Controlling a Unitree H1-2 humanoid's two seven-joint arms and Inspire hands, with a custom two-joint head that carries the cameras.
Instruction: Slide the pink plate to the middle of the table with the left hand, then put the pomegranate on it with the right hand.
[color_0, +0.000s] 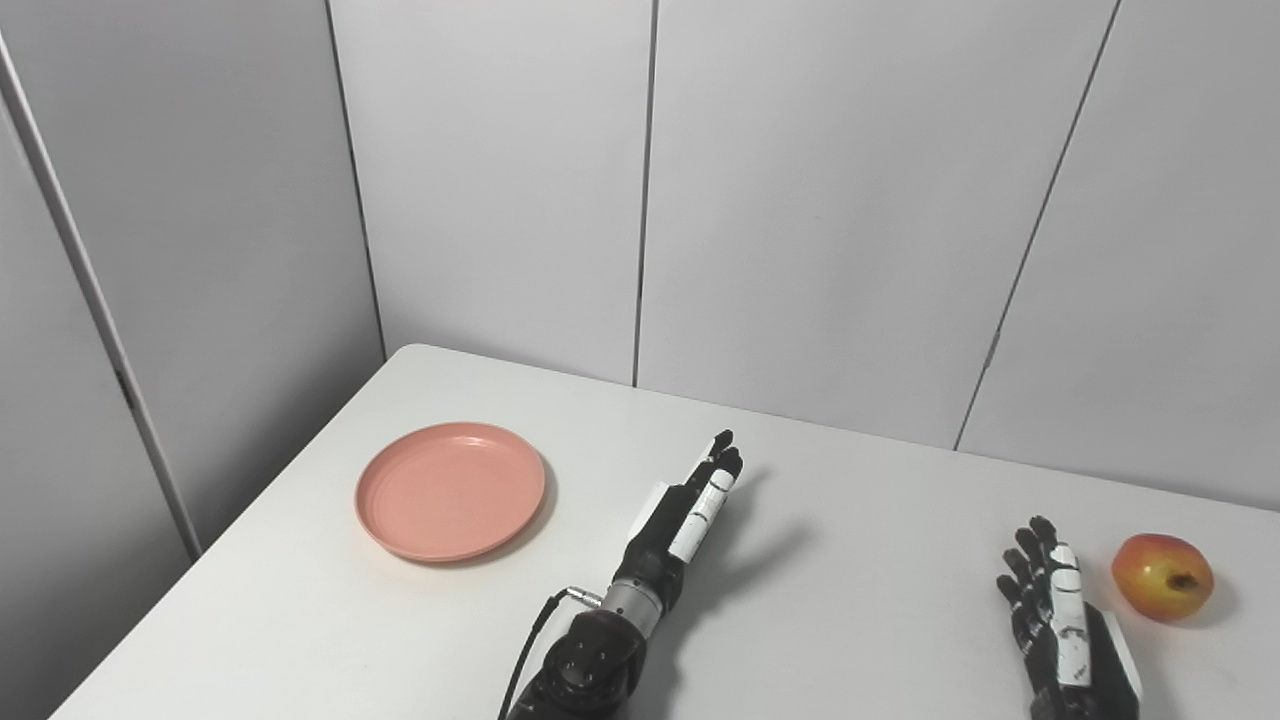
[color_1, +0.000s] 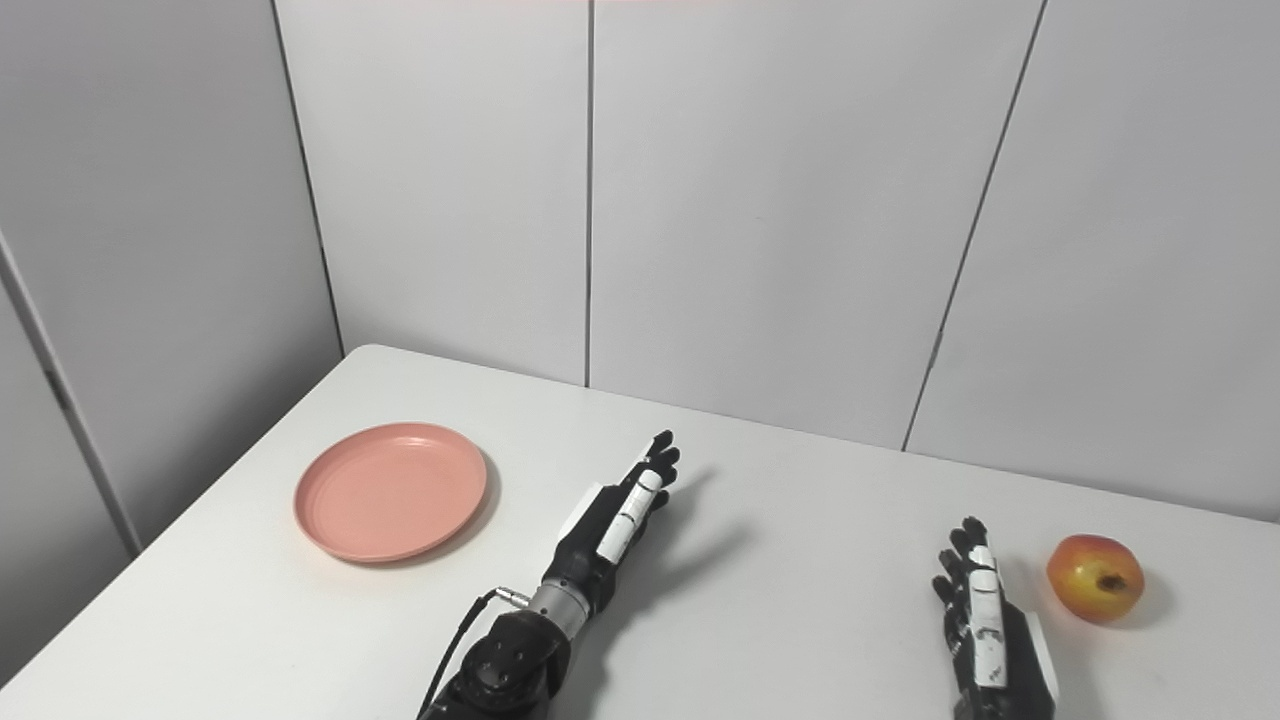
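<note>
A pink plate (color_0: 450, 490) lies empty on the left part of the white table (color_0: 850, 520). My left hand (color_0: 690, 510) is open, its fingers stretched forward, raised above the table to the right of the plate and apart from it. A red-yellow pomegranate (color_0: 1162, 576) sits on the table at the far right. My right hand (color_0: 1055, 610) is open and empty, just left of the pomegranate and not touching it. The same things show in the right eye view: plate (color_1: 390, 491), left hand (color_1: 620, 515), right hand (color_1: 985, 620), pomegranate (color_1: 1095, 577).
Grey wall panels (color_0: 800, 200) stand close behind the table's far edge and along its left side. The table's left edge (color_0: 250, 520) runs diagonally near the plate. A black cable (color_0: 535, 625) loops at my left wrist.
</note>
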